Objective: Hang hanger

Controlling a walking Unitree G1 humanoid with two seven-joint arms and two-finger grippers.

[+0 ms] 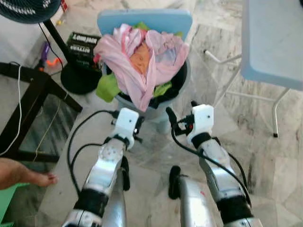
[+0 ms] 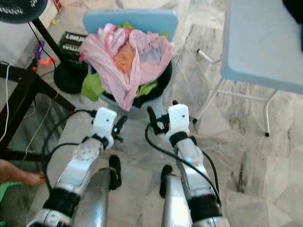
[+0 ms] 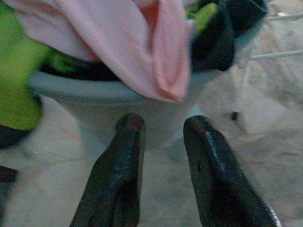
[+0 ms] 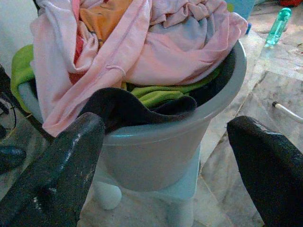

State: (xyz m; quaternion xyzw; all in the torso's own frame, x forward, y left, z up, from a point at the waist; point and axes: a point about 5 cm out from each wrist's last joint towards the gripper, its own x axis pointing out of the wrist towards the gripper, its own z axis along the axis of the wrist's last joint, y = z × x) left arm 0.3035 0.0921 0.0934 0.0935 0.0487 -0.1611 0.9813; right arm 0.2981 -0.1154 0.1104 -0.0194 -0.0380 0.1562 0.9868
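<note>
A grey laundry tub [image 1: 183, 78] stands on a light blue stool [image 4: 187, 189] straight ahead, heaped with clothes. A pink garment [image 1: 142, 56] drapes over its near rim, with green cloth [image 1: 108, 87] and dark cloth [image 4: 128, 106] beneath. My left gripper [image 1: 137, 127] is held low in front of the tub, its fingers [image 3: 125, 156] a little apart with nothing between them. My right gripper [image 1: 181, 108] is beside it, just short of the tub wall, its fingers [image 4: 61, 170] spread wide and empty.
A light blue folding table [image 1: 274, 42] stands to the right, its leg [image 1: 279, 113] on the marble floor. A fan base [image 1: 78, 78], boxes [image 1: 83, 45] and a black frame [image 1: 33, 94] sit to the left. A person's foot [image 1: 23, 175] rests at lower left. A green bottle [image 4: 277, 26] lies beyond the tub.
</note>
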